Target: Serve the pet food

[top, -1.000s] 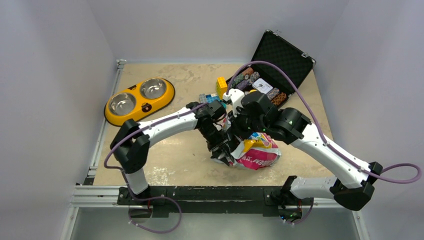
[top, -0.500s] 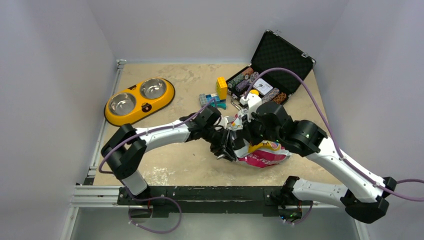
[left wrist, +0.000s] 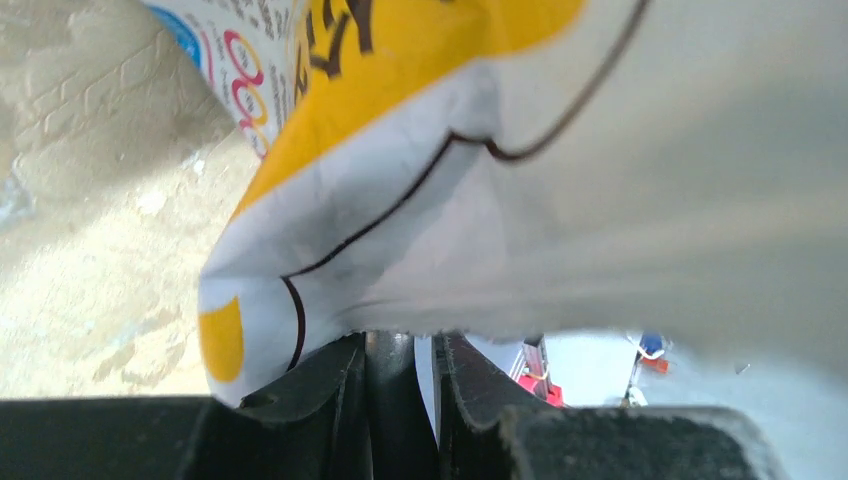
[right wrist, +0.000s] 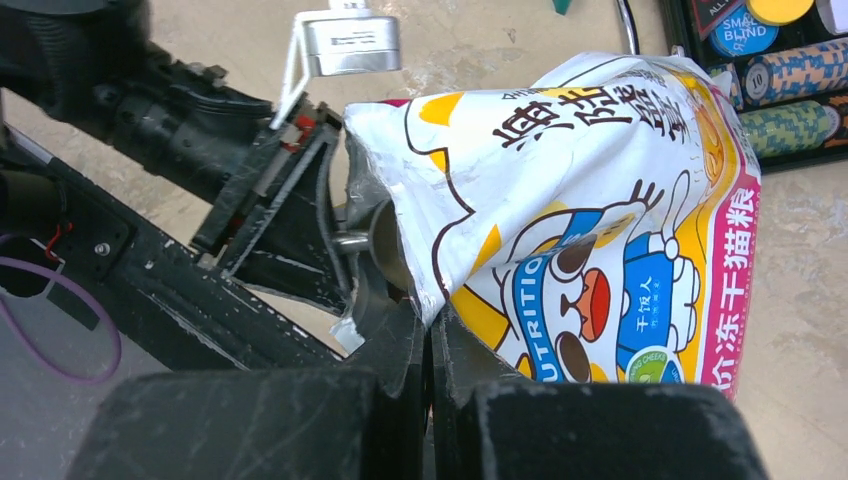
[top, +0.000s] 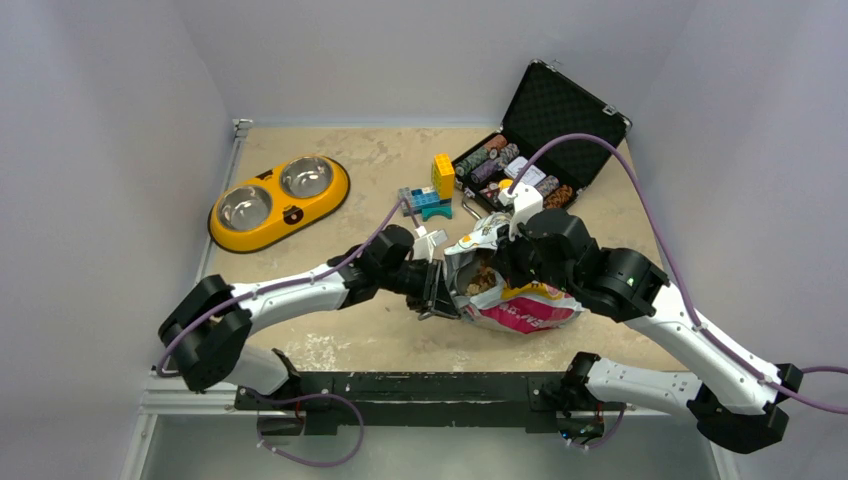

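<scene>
Wears white shells on the left arm (top: 290, 285) and right arm (top: 685, 322), black at joints and bases. Trails a purple cable (top: 600, 145) along each. Ends in a matte black left hand (left wrist: 402, 400) and right hand (right wrist: 430, 395), fingers angular and scuffed.

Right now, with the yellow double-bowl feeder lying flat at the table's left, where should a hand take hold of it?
Probably the near rim of the yellow double-bowl feeder, from above: one finger inside the near steel bowl, one outside. It lies flat and low, so only that lip looks pinchable.

Pale grey walls (top: 420, 50), mottled beige tabletop (top: 380, 160)
</scene>
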